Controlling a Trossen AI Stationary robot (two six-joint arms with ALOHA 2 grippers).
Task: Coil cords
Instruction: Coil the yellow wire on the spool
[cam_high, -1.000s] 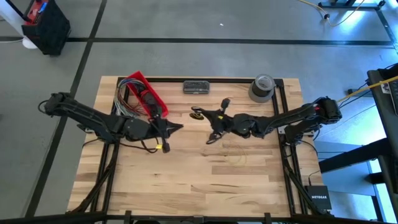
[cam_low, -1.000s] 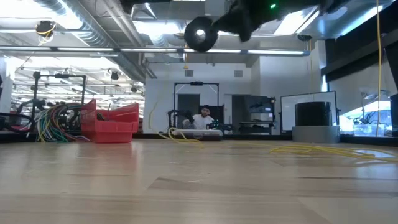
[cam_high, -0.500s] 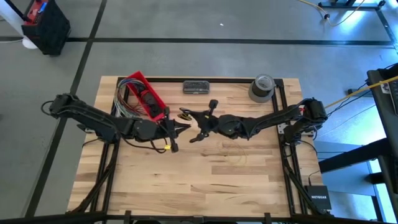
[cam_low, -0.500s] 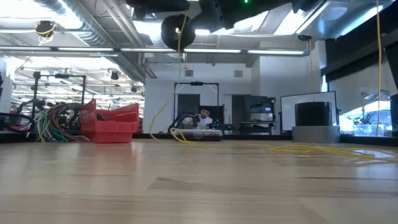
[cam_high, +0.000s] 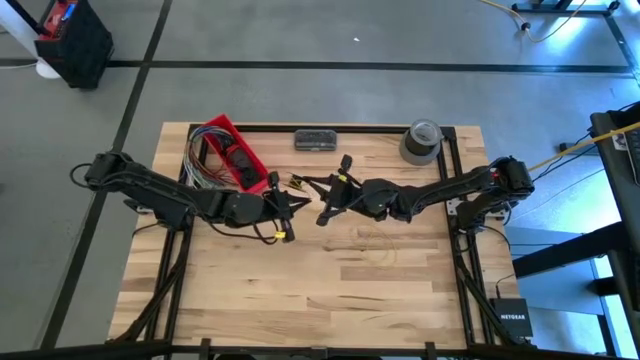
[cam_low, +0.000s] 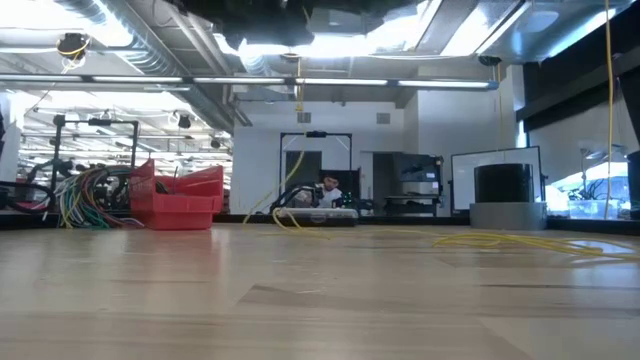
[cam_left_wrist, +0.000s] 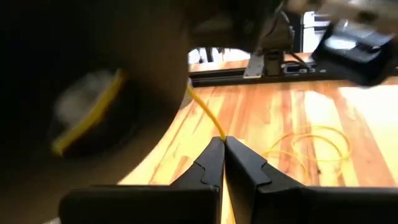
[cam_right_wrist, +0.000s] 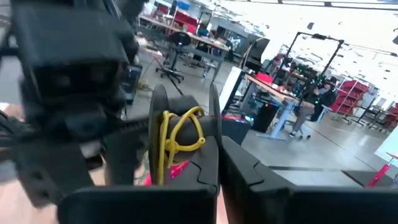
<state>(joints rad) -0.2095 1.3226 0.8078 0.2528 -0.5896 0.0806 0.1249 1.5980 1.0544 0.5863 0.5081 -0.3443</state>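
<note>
A thin yellow cord is partly wound on a black spool (cam_right_wrist: 180, 134), which shows small in the high view (cam_high: 297, 181), above the table's far middle. My right gripper (cam_high: 312, 185) is shut on the spool. From the spool the cord (cam_left_wrist: 205, 115) runs to my left gripper (cam_left_wrist: 223, 140), which is shut on it just on the near side of the spool in the high view (cam_high: 291, 200). The rest of the cord lies in loose loops (cam_high: 375, 245) on the wood, seen too from the left wrist (cam_left_wrist: 311, 143) and in the low view (cam_low: 500, 240). My left gripper pinches a single strand of the cord (cam_left_wrist: 221, 135) between its fingertips, coming nearly level from the table's left. The strand runs slanting up from the tips to the spool. My right gripper pinches the edge of one spool flange (cam_right_wrist: 214, 140) between its two fingers, level from the table's right. The spool is lifted clear of the table.
A red bin (cam_high: 235, 155) and a bundle of multicoloured wires (cam_high: 198, 150) lie at the far left. A dark flat case (cam_high: 317, 140) and a grey tape roll (cam_high: 422, 141) sit along the far edge. The near half of the table (cam_high: 300, 290) is bare wood.
My right gripper has carried the spool toward the table's left and upward, out of the top of the low view, rolling about its own axis. My left gripper has moved toward the right and a little down, closer to the spool, staying shut on the cord.
</note>
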